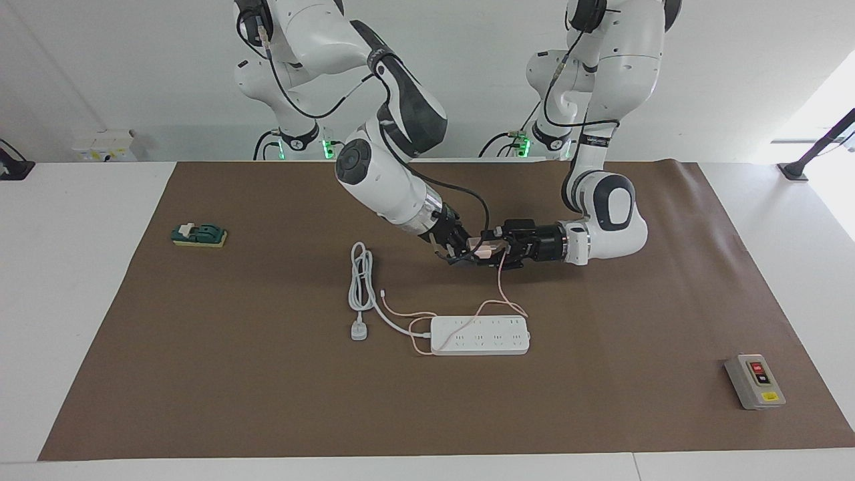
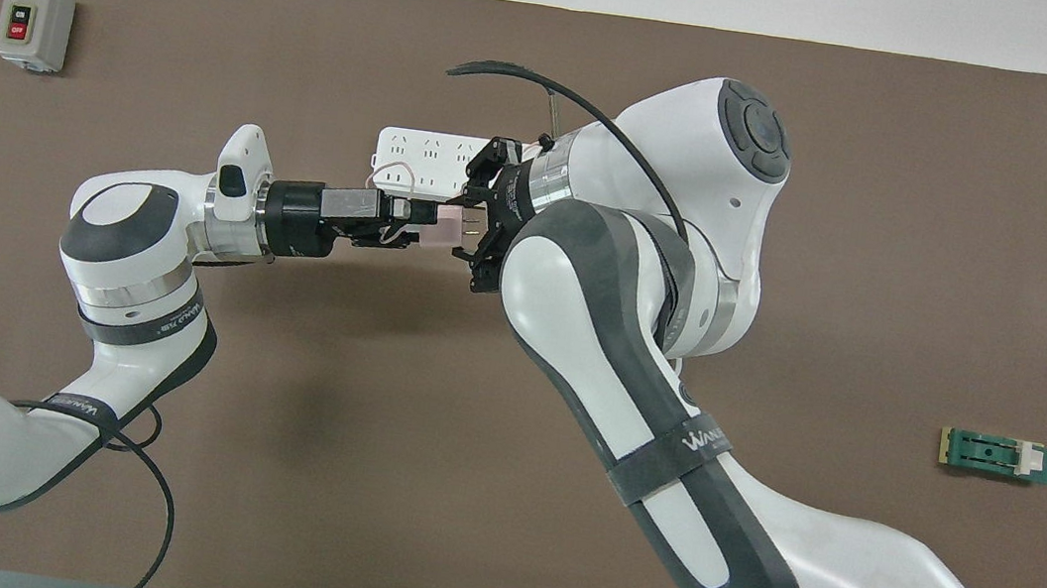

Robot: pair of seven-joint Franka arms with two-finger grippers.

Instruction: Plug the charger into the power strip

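Power strip [image 1: 479, 335] first: it lies flat on the brown mat of the worktop [image 1: 601, 414], every socket seemingly bare, its thick white cord [image 1: 361, 284] coiled toward the right arm's end with the round-ended plug loose. It sits below the two claws, which meet in the air over the mat on the robots' side of the strip, clear of it.

Right claw [image 1: 467, 251], coming from the large arm that crosses the middle, is clenched on the charger [image 1: 485, 248], the small pale-pink cube. Left claw [image 1: 497, 250] points in level from its own side; its fingers stand spread wide about the charger, and whether they touch it I cannot tell. In the overhead view the metal prongs [image 2: 469, 226] of the charger [image 2: 444, 223] point into the right claw [image 2: 475, 228], with the left claw [image 2: 417, 223] at the cube's back end. From the cube a thin pink cable [image 1: 501, 287] hangs down and loops across the strip.

By my reading, lifting is done and a handover or regrip is in hand. Still left: settling the grip, carrying the charger down over a socket, pushing it in.
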